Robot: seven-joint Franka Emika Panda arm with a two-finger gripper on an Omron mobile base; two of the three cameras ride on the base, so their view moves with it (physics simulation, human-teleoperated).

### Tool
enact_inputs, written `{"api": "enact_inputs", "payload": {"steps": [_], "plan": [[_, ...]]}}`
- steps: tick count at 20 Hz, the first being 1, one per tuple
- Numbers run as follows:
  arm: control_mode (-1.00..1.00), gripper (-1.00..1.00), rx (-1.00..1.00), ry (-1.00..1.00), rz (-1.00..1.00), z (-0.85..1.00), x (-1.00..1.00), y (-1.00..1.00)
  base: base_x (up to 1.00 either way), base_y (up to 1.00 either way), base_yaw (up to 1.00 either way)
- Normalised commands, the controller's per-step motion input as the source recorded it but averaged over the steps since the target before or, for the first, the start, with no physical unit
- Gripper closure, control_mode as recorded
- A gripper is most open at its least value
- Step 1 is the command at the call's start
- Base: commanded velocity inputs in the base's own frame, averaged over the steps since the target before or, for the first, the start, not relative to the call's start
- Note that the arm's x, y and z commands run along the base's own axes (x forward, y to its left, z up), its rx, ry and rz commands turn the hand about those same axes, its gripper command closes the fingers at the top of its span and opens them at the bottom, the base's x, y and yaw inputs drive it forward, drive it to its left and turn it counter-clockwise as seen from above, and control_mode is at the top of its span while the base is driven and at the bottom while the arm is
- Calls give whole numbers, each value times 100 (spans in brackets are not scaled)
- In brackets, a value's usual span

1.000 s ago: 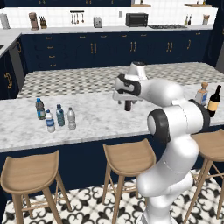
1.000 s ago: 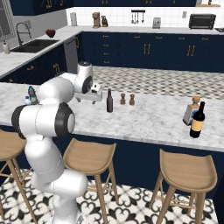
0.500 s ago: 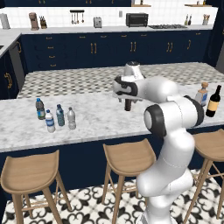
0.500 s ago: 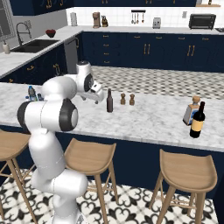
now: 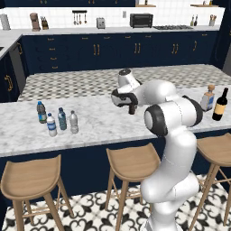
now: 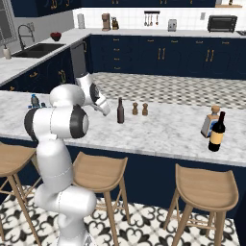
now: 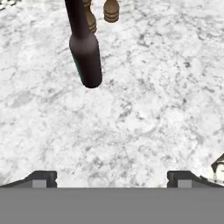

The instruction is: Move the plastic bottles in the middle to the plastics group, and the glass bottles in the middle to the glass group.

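Claw [image 7: 112, 177] fingers apart, empty; brown bottle [image 7: 85, 52] ahead, top cut off; shakers [image 7: 111, 10] partly hidden.

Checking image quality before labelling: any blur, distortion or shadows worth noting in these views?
Hand view: the brown bottle looks stretched and tilted by perspective, with no visible shadow on the marble counter. Both base views: evenly lit, soft and low in detail, no glare.
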Motion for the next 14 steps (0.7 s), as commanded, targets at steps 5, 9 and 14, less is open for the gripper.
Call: {"api": "enact_inputs", "payload": {"steps": [5,9,14], "plan": [[-100,-100,-5,9,-14,17,30,6,0,0,0],[-100,-100,0,22,6,32,35,-38,0,0,0],[-100,-100,2,6,11,4,17,-60,0,0,0]]}}
